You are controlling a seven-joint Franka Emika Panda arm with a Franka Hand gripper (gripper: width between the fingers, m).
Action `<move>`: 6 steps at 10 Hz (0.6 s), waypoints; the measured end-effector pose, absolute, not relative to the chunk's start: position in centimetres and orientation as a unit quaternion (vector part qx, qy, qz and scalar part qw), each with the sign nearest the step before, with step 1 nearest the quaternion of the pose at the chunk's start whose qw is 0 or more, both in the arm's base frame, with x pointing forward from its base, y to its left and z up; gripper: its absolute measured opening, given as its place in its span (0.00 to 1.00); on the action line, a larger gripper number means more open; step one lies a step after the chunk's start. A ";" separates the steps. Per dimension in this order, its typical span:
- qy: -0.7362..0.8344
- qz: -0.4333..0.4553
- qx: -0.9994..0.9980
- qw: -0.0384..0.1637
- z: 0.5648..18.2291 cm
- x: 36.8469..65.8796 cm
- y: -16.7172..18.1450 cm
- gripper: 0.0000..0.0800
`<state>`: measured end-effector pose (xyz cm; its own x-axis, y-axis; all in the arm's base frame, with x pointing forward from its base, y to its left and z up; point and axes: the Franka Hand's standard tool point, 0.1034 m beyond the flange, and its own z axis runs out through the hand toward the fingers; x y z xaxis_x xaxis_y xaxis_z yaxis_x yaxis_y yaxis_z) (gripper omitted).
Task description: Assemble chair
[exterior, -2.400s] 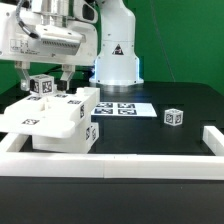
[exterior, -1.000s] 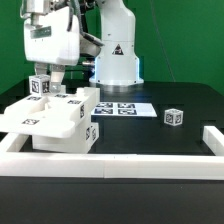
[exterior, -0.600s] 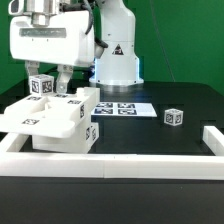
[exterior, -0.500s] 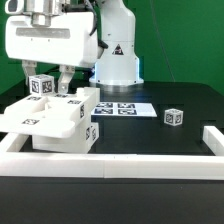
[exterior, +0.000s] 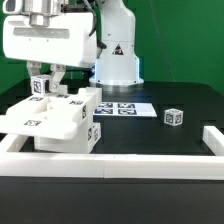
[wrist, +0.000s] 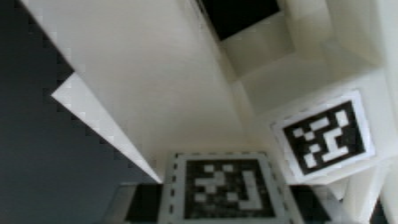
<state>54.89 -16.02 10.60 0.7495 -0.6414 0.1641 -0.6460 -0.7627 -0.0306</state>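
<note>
The partly built white chair [exterior: 58, 118] stands at the exterior view's left, with tags on its flat panel and blocks. A white tagged leg [exterior: 40, 87] stands upright at its far left corner. My gripper [exterior: 43, 80] is shut on this leg from above. In the wrist view the leg's tagged face [wrist: 224, 186] sits between my dark finger pads [wrist: 143, 202], against the chair's white panel [wrist: 160, 70], which carries another tag [wrist: 329, 135]. A loose small tagged white part [exterior: 174, 117] lies on the black table to the exterior view's right.
The marker board [exterior: 122, 110] lies flat on the table just right of the chair. White border rails run along the front [exterior: 110, 162] and the right side [exterior: 213, 139]. The robot's base [exterior: 117, 55] stands behind the marker board.
My hand has turned about its vertical axis over the leg, from broadside to narrow and back to broadside. It has stayed on the leg. The chair has shifted slightly right; the loose part has not moved.
</note>
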 end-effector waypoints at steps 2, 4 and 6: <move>-0.355 0.083 0.931 0.013 10.6 54.9 -16.0 0.34; -0.393 0.083 0.916 0.009 10.6 54.9 -16.0 0.34; -0.478 0.089 0.874 0.002 10.6 55.0 -16.0 0.34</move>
